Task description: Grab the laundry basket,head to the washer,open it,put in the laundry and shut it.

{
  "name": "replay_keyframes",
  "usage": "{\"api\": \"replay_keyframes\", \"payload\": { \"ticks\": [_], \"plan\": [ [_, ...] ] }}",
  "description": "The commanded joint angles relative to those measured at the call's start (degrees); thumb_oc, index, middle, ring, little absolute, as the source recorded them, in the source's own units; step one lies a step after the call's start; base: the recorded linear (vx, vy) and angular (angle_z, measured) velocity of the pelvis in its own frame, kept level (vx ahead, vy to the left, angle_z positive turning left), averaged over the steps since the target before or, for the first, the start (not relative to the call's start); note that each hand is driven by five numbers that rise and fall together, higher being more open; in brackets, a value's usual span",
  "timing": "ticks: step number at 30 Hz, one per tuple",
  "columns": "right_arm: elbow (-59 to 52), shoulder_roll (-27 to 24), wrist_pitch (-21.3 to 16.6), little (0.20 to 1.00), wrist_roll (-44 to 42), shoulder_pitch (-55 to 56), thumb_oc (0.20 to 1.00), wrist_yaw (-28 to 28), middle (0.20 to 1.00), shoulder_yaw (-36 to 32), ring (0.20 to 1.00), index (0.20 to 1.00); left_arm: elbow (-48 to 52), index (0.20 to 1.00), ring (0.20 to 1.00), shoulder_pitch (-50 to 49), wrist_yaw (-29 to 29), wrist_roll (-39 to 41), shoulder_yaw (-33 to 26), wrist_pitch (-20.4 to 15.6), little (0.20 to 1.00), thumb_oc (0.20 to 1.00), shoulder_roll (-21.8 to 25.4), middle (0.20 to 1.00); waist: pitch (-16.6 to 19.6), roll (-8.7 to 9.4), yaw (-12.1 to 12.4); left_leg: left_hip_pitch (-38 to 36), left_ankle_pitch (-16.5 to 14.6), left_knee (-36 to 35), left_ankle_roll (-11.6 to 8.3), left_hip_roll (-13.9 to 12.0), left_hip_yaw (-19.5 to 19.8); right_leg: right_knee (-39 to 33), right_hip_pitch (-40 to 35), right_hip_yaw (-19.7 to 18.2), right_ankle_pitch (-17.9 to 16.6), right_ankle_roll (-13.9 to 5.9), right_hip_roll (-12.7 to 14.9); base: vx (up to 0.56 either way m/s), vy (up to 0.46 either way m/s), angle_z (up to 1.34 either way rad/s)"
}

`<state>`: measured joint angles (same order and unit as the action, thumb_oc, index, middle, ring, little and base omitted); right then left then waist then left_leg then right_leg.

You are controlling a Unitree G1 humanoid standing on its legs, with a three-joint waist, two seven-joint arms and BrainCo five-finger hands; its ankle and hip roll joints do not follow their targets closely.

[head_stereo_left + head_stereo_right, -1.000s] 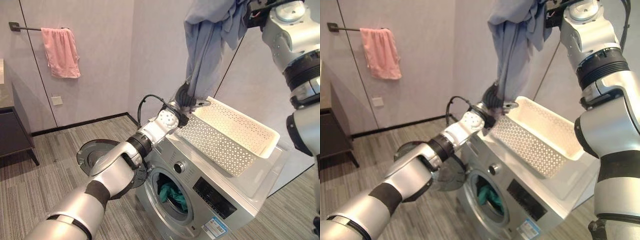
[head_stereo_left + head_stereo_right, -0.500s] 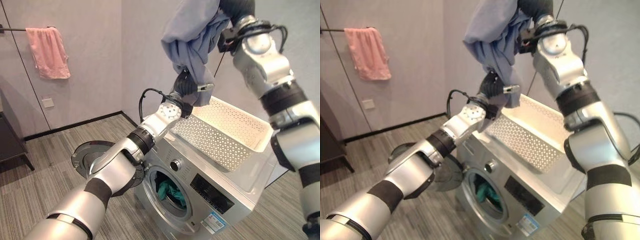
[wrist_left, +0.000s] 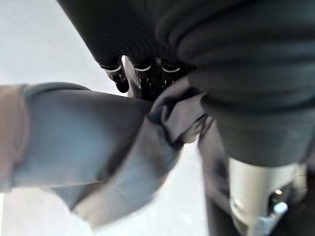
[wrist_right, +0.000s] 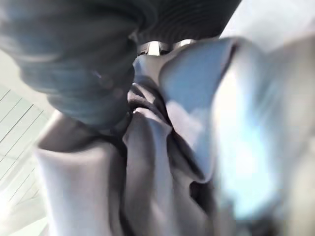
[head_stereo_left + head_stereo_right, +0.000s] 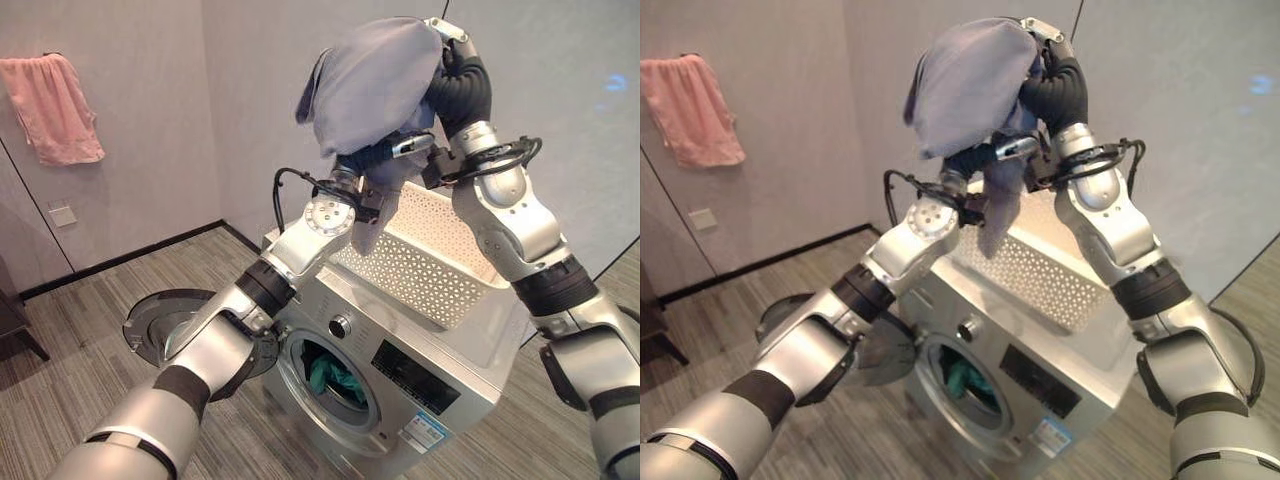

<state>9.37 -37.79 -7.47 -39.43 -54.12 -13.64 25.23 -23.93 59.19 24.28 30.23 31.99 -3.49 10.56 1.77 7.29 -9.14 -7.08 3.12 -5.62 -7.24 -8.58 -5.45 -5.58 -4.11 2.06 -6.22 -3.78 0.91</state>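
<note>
The right hand gripped a bundled garment above the basket.

Right hand (image 5: 455,75) was closed and left hand (image 5: 375,160) still open on the grey-blue garment (image 5: 375,85), held over the white laundry basket (image 5: 440,270) atop the washer (image 5: 420,370). It should be kept gathered and lowered to the open drum (image 5: 330,375), where teal laundry (image 5: 330,378) was seen.

a home laundry or bathroom corner is shown. a silver front-loading washer (image 5: 400,370) is set on grey wood-look plank flooring (image 5: 90,310), its round door (image 5: 165,325) swung open. a white perforated laundry basket (image 5: 430,265) is rested on its top. a pink towel (image 5: 50,108) is hung on the pale panelled wall (image 5: 150,120), above a wall socket (image 5: 62,215).
</note>
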Motion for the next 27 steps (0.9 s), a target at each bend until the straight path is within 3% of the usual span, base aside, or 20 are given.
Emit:
{"api": "replay_keyframes", "payload": {
  "ticks": [1, 3, 9, 10, 11, 12, 15, 20, 21, 23, 27],
  "plan": [
    [3.4, -2.8, -3.9, 0.200, 1.5, -5.5, 0.200, -0.3, 0.200, -2.4, 0.200, 0.200, -1.6, 1.000, 1.000, 6.7, 2.1, -5.8, -0.9, -5.5, 1.000, 1.000, 0.5, 1.000, -0.9, -0.42, 2.2, -4.8, -8.2, 1.0, 2.00, -2.7, -0.6, 1.3, -0.9, -0.2, 5.6, -5.94, 6.9, 0.00, 0.000, 0.00],
    [3.5, -2.6, -4.1, 0.200, 1.0, -5.1, 0.200, -0.3, 0.200, -2.1, 0.200, 0.200, -1.3, 0.200, 0.200, 5.6, 2.2, -5.7, -1.3, -5.8, 0.200, 0.200, 0.9, 0.200, -1.0, -0.44, 2.1, -4.8, -8.2, 0.9, 1.97, -2.7, -0.7, 1.3, -0.9, -0.2, 5.6, -5.96, 6.9, 0.00, 0.000, 0.00],
    [4.2, -1.5, -4.5, 0.200, 0.0, -4.2, 0.200, -0.1, 0.200, -2.5, 0.200, 0.200, -0.4, 0.200, 0.200, 3.7, 2.6, -6.8, -2.7, -6.1, 0.200, 0.200, 1.9, 0.200, -1.0, -0.33, 2.1, -4.7, -8.1, 0.8, 1.96, -2.7, -0.6, 1.3, -0.9, 0.1, 5.7, -5.92, 6.9, 0.00, 0.000, 0.00],
    [4.4, -1.5, -4.4, 0.294, -0.8, -4.0, 0.294, 0.2, 0.294, -2.4, 0.294, 0.294, -0.1, 0.200, 0.200, 3.3, 2.8, -7.3, -3.1, -6.2, 0.200, 0.200, 2.1, 0.200, -1.1, -0.22, 2.1, -4.7, -8.1, 0.8, 1.95, -2.7, -0.6, 1.4, -0.9, 0.1, 5.7, -5.89, 6.9, 0.00, 0.000, 0.00],
    [4.6, -1.4, -4.3, 0.504, -1.6, -3.8, 0.504, 0.6, 0.504, -2.0, 0.504, 0.504, 0.0, 0.200, 0.200, 2.9, 3.0, -7.6, -3.5, -6.2, 0.200, 0.200, 2.3, 0.200, -1.1, -0.13, 2.1, -4.7, -8.1, 0.8, 1.93, -2.7, -0.6, 1.4, -0.9, 0.1, 5.6, -5.89, 6.9, 0.00, 0.000, 0.00],
    [5.0, -1.9, -4.0, 1.000, -2.7, -3.5, 1.000, 1.2, 1.000, -1.3, 1.000, 1.000, 0.5, 0.200, 0.200, 2.1, 3.1, -8.4, -4.1, -6.2, 0.200, 0.200, 2.8, 0.200, -1.1, 0.05, 2.0, -4.7, -8.0, 0.7, 1.86, -2.7, -0.7, 1.4, -0.8, 0.2, 5.6, -5.93, 6.9, 0.00, 0.000, 0.00],
    [4.9, -2.8, -3.6, 1.000, -3.9, -3.0, 1.000, 2.6, 1.000, -0.2, 1.000, 1.000, 0.9, 0.200, 0.200, 1.3, 3.2, -9.0, -4.8, -6.3, 0.200, 0.200, 3.3, 0.200, -1.1, 0.20, 1.9, -4.6, -8.0, 0.7, 1.81, -2.7, -0.7, 1.4, -0.7, 0.2, 5.5, -5.91, 7.0, 0.00, 0.000, 0.00],
    [4.9, -11.4, -1.2, 1.000, -9.8, 1.7, 1.000, 9.7, 1.000, 2.7, 1.000, 1.000, 4.2, 0.200, 0.200, -1.7, 1.6, -8.1, -7.0, -7.0, 0.200, 0.200, 5.2, 0.200, -1.2, 0.95, 2.1, -4.0, -7.7, 0.6, 1.52, -2.6, -0.4, 1.3, -0.8, 1.3, 5.5, -6.06, 7.3, 0.00, 0.000, 0.01],
    [4.1, -14.4, -1.2, 1.000, -11.5, 5.5, 1.000, 11.8, 1.000, 1.0, 1.000, 1.000, 5.2, 0.200, 0.200, -2.7, 1.0, -8.3, -8.2, -7.1, 0.200, 0.200, 5.9, 0.200, -1.3, 0.92, 2.1, -3.8, -7.7, 0.6, 1.43, -2.6, -0.3, 1.3, -0.8, 1.7, 5.5, -6.17, 7.4, 0.00, 0.000, 0.00],
    [3.9, -15.6, -1.3, 1.000, -12.4, 8.2, 1.000, 12.8, 1.000, -0.8, 1.000, 1.000, 5.7, 0.200, 0.200, -3.3, 0.8, -8.7, -8.7, -7.1, 0.200, 0.200, 6.3, 0.200, -1.3, 0.86, 2.0, -3.7, -7.7, 0.6, 1.39, -2.6, -0.2, 1.2, -0.9, 1.8, 5.6, -6.26, 7.5, 0.00, 0.000, 0.00],
    [3.6, -14.3, -2.8, 1.000, -13.9, 18.0, 1.000, 12.3, 1.000, -11.5, 1.000, 1.000, 8.1, 0.200, 0.200, -5.9, 0.8, -9.2, -10.8, -7.4, 0.200, 0.200, 7.8, 0.200, -1.2, 0.57, 2.0, -3.5, -7.9, 0.6, 1.49, -2.4, 0.0, 1.2, -0.8, 2.3, 5.5, -6.56, 7.7, 0.00, 0.002, 0.01]
  ]
}}
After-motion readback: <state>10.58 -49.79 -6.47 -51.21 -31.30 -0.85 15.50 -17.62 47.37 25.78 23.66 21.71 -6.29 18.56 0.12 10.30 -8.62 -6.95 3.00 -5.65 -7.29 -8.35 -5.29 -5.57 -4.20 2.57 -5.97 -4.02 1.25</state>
